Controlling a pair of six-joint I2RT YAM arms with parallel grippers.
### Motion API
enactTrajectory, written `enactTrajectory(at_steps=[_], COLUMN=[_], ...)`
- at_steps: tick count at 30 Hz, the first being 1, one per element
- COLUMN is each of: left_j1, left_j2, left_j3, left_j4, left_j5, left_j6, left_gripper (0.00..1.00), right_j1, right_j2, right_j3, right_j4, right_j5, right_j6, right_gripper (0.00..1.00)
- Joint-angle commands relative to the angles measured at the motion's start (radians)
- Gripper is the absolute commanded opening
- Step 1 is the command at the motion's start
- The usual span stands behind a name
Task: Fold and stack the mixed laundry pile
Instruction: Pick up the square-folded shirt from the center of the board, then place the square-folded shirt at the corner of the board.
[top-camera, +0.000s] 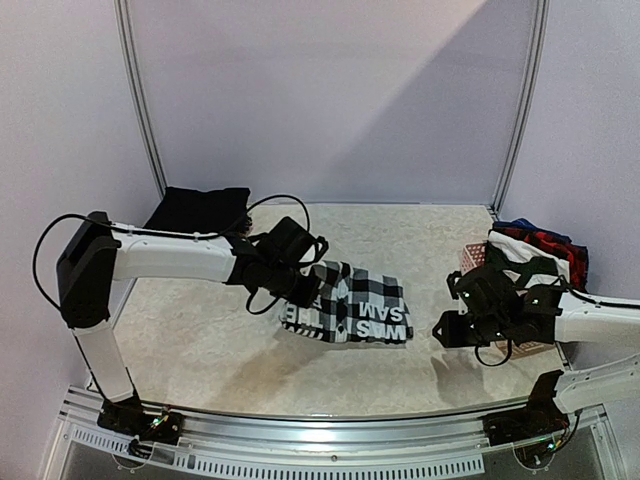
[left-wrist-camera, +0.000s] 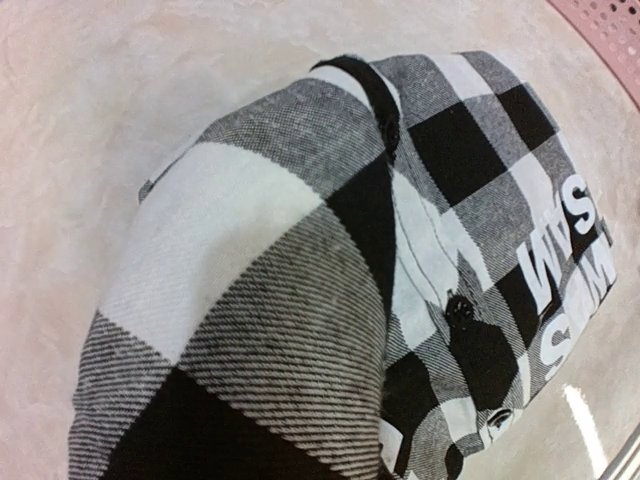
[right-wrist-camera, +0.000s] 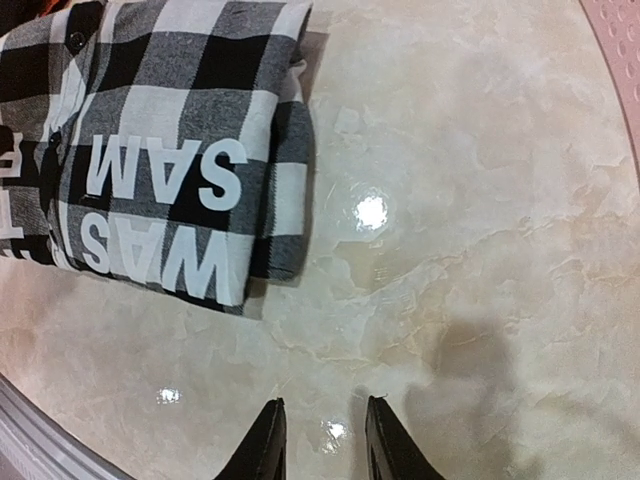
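My left end effector (top-camera: 300, 285) sits at the left edge of the folded checked shirt (top-camera: 355, 315), pressed so close that black-and-white cloth (left-wrist-camera: 300, 300) fills much of its wrist camera's view. The fabric hides the jaws, so I cannot tell how far apart they stand or whether they grip it.

My right end effector (right-wrist-camera: 320, 440) hovers low over the worktop (top-camera: 200, 340), off the shirt's right end and apart from it. Its jaws stand a little apart, with nothing between them and nothing touching.

The count is one checked shirt (right-wrist-camera: 170, 150), raised at its left end over mid-worktop, with white block lettering uppermost. One black garment (top-camera: 197, 208) lies flat at the back left corner. One pink basket (right-wrist-camera: 615, 50) stands at the right edge, just behind the right arm. It holds heaped garments (top-camera: 540, 240), with red-and-navy plaid and a white piece showing on top.

Bare marbled surface lies between the shirt's right fold and the right end effector. More shows in front of the shirt, down to the metal rail (top-camera: 330, 462) at the near edge. A broad stretch also runs behind the shirt to the back wall.
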Motion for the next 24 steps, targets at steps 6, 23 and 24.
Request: enactTrajectory(at_steps=[6,23,24], left_j1=[0.126,0.367,0.377], left_j2=[-0.065,0.024,0.037], left_j3=[0.094,0.38,0.406], left_j4=[-0.2,-0.404,-0.422], left_j5=[-0.118,-0.113,-0.109], left_j6=[0.237,0.512,0.528], left_gripper=[0.0,0.0,0.0], right_j1=[-0.001,-0.001,-0.001], right_j2=[-0.042,-0.037,-0.035], right_j3=[0.008,0.013,0.012], right_j4=[-0.015,0.044,0.045], right_j5=[0.004,-0.022,-0.024], right_j6=[-0.042,-0.088,-0.089], right_gripper=[0.29,0.28,0.28])
